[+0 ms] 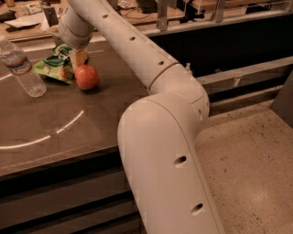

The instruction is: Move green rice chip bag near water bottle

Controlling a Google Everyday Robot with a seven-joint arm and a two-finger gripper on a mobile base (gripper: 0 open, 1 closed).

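Observation:
The green rice chip bag [54, 68] lies on the dark table at the far left, between the water bottle [22, 67] and a round red-orange fruit [87, 77]. The bottle leans over to the left, just left of the bag, a small gap apart. My gripper [75, 55] is at the end of the long white arm, directly over the bag's right end and just behind the fruit. The wrist hides the part of the bag beneath it.
The dark table [68, 123] has pale curved lines on its top, and its front edge runs along the lower left. My big white arm link [160, 160] fills the foreground. Papers and clutter [27, 13] lie on a counter behind. A speckled floor [256, 155] is at the right.

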